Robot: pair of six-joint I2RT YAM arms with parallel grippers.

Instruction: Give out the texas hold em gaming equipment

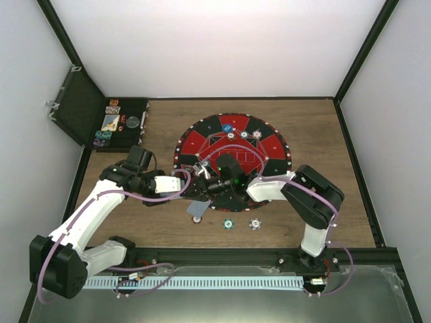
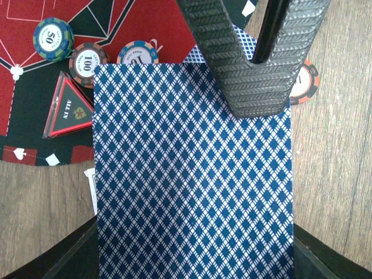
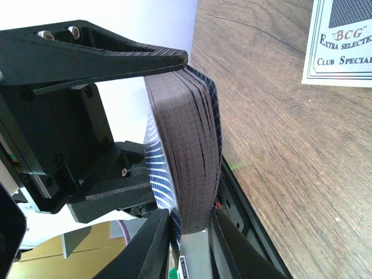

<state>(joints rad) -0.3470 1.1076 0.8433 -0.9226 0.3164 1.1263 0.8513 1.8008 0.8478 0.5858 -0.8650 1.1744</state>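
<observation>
One deck of cards [image 2: 192,174] is being shared over the near edge of the mat [image 1: 266,145]: the left fingers [image 2: 70,258] are clamping its long sides to steady it, while the right fingers [image 2: 232,64] are pinching its far end, probably to draw cards for dealing

Top view: fixed high behind the near edge, looking down on the whole surface [image 1: 323,134]. Wrist views: close-up, both trained on the same card deck [image 2: 192,174].
</observation>
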